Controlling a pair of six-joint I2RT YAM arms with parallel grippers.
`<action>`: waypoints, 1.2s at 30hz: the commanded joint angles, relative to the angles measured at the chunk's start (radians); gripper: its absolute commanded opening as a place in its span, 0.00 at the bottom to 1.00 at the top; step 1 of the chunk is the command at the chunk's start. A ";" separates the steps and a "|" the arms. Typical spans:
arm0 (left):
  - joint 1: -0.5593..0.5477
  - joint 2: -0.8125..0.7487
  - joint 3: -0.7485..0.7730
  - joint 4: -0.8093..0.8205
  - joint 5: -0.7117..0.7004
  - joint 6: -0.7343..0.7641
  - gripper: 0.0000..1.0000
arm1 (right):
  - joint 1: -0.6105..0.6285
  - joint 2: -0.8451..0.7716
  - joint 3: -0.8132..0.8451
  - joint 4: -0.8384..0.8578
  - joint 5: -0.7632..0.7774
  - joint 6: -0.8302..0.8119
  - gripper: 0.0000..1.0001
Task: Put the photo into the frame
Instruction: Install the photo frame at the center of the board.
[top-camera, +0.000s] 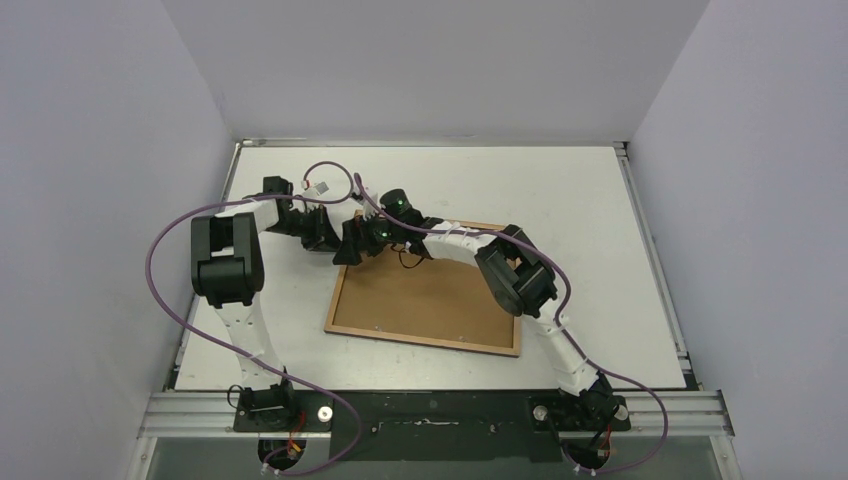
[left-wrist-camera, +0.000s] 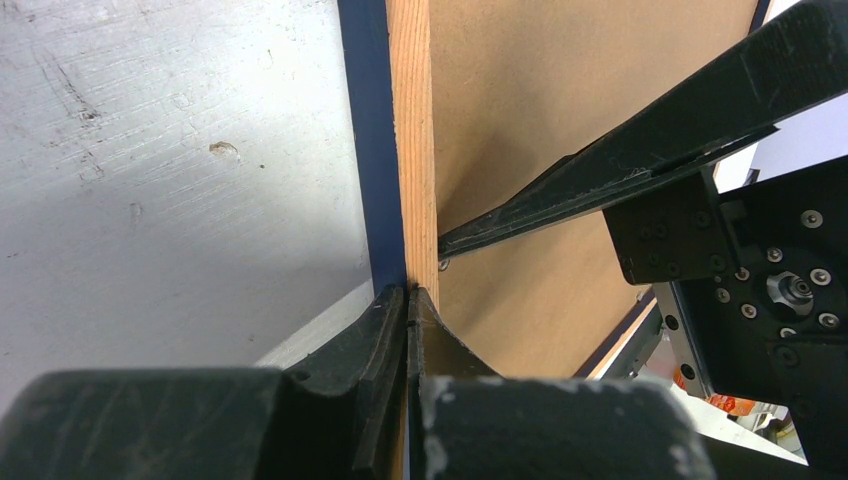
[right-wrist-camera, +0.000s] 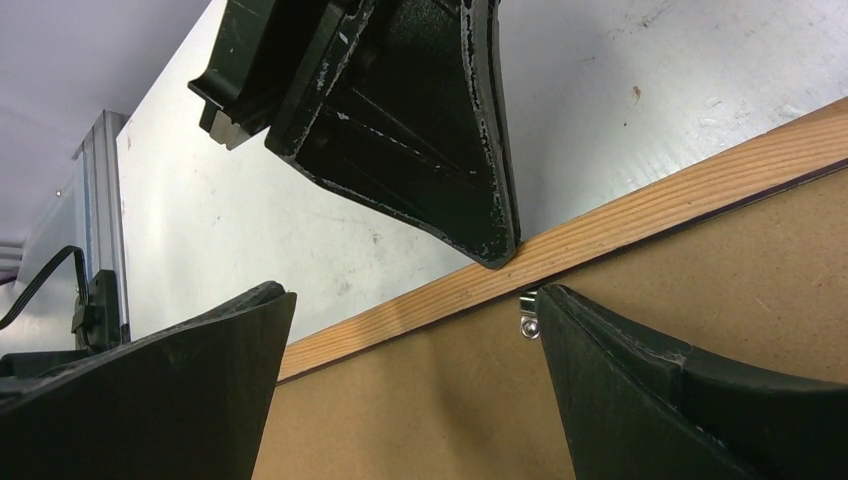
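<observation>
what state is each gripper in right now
left gripper: closed, tip touching the frame edge, gripping nothing
right gripper: open, empty, jaws over the frame back

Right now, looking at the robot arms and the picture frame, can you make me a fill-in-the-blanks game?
1. The left end effector is ____, its tip pressing on the wooden edge of the frame.
2. The right end effector has its jaws ____ over the backing board.
3. The frame lies on the table with its brown backing board facing ____.
Missing words: shut; open; up.
</observation>
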 joint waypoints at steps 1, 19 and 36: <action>0.005 0.014 -0.011 0.008 -0.060 0.018 0.00 | 0.019 0.007 0.015 0.001 -0.016 -0.026 0.96; 0.007 -0.003 -0.027 0.000 -0.059 0.021 0.00 | 0.037 -0.023 -0.023 0.116 -0.081 0.058 0.95; 0.021 -0.031 -0.024 -0.028 -0.055 0.038 0.00 | -0.119 -0.421 -0.249 0.045 0.219 0.140 0.90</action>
